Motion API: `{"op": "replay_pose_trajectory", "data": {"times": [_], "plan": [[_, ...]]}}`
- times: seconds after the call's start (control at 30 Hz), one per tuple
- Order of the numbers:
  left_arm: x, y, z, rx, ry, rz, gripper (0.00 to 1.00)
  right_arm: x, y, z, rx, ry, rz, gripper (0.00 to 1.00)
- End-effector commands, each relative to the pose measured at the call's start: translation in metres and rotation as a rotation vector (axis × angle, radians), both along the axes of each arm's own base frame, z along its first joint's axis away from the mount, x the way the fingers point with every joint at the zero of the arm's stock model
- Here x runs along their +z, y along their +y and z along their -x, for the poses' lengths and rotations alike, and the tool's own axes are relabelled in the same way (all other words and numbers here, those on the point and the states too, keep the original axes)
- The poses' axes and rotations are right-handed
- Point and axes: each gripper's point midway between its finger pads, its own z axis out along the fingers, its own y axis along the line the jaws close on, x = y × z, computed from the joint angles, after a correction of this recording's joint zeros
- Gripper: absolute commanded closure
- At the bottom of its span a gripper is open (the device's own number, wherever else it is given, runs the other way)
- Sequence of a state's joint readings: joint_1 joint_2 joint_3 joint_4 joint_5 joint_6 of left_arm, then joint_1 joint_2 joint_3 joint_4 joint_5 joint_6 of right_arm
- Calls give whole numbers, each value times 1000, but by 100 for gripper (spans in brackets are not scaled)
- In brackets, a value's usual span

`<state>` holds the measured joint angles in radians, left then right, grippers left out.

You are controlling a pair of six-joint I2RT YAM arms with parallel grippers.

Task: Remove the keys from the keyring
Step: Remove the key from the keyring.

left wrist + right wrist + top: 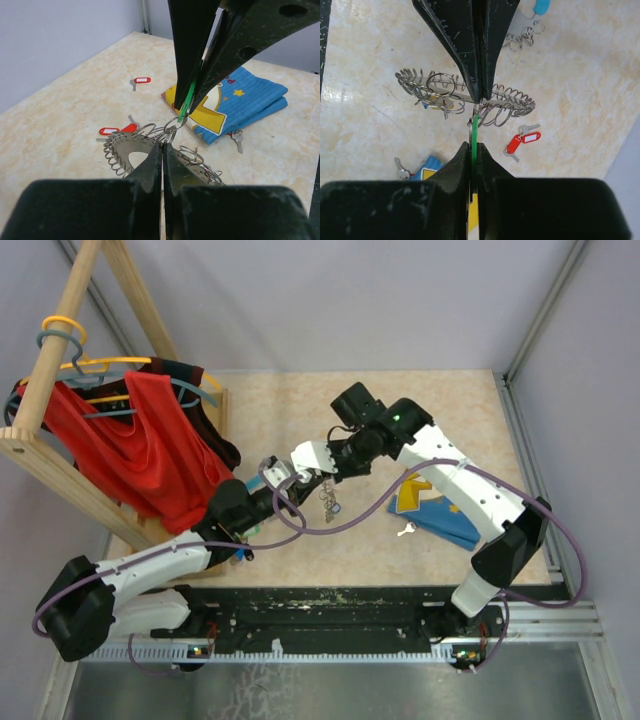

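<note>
The left tool is clenched on the grey metal keyring, a flat ring fringed with small silver wire loops. It pinches the band at its edge and holds it in the air above the middle of the beige marbled counter. The right tool meets it almost tip to tip from the opposite side. Its fingers are clamped flat on the green plastic tag of a key that hangs from a loop just beside the left tool's pinch. At least one more small key hangs among the loops, too tangled to count.

On the counter near the ring lie two red-tagged keys close together, and a third red-tagged key lies apart on its own. A folded blue cloth with a yellow print lies to the right of the keyring, with a red-tagged silver key just beside its edge. A few loose silver rings and a pale blue tag also rest on the counter. At the far left stands a wooden clothes rack with a red garment on hangers.
</note>
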<state>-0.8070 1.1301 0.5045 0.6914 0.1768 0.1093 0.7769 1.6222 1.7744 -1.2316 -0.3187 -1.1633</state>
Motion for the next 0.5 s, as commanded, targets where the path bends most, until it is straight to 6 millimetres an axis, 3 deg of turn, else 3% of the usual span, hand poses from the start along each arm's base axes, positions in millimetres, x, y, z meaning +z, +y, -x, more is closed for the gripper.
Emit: {"op": "replay_pose_trajectory", "data": {"times": [0.0, 0.17, 0.23, 0.47], "plan": [[-18, -3, -3, 22, 69, -83, 100, 19, 43, 14, 13, 29, -130, 100], [-17, -6, 0, 7, 89, -63, 100, 17, 54, 18, -4, 58, -166, 100], [-14, -6, 2, -2, 89, -43, 100, 4, 61, 16, -8, 93, -154, 100], [1, -2, 18, -43, 63, 99, 94, 10, 65, 25, 7, 143, -204, 100]]}}
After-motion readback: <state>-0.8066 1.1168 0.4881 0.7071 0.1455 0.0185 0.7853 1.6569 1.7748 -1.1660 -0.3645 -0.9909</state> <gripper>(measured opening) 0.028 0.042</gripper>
